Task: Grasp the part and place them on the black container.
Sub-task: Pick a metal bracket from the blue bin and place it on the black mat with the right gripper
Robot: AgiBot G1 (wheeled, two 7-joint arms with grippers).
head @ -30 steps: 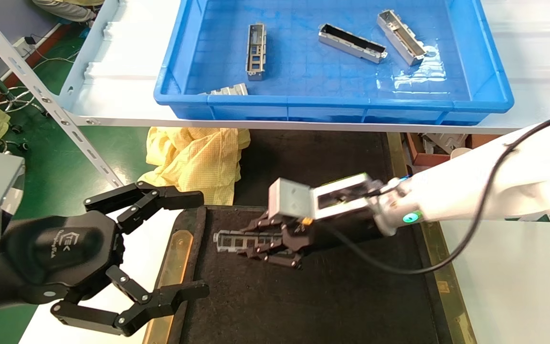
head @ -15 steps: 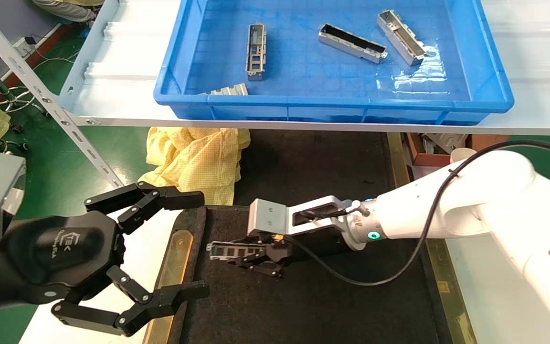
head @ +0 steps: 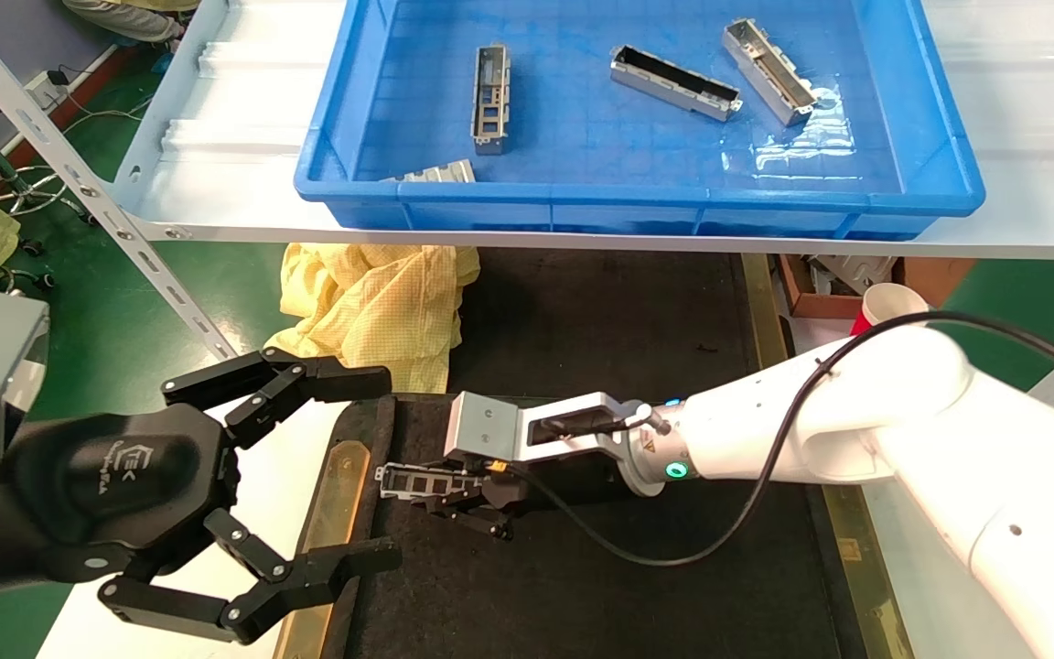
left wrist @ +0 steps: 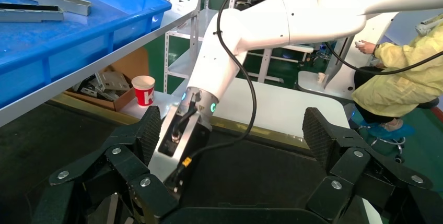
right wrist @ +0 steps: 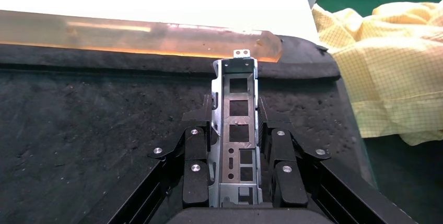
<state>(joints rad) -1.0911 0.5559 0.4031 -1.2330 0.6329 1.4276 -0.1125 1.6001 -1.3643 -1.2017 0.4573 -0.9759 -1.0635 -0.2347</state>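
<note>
Right pincer [head: 454, 499] clamped on slim silver-grey ladder-cut metal channel part [head: 417, 480], low over flat black felt-like container [head: 637, 604] at its 9 o'clock edge, left pincer [head: 344, 476] spread wide, idle.

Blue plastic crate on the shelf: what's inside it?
Inside the blue plastic crate on the white shelf: three silver-grey metal channel parts lying loose, plus a fourth against the near wall, mostly hidden by the crate's rim. Anything else behind that rim cannot be seen.
</note>
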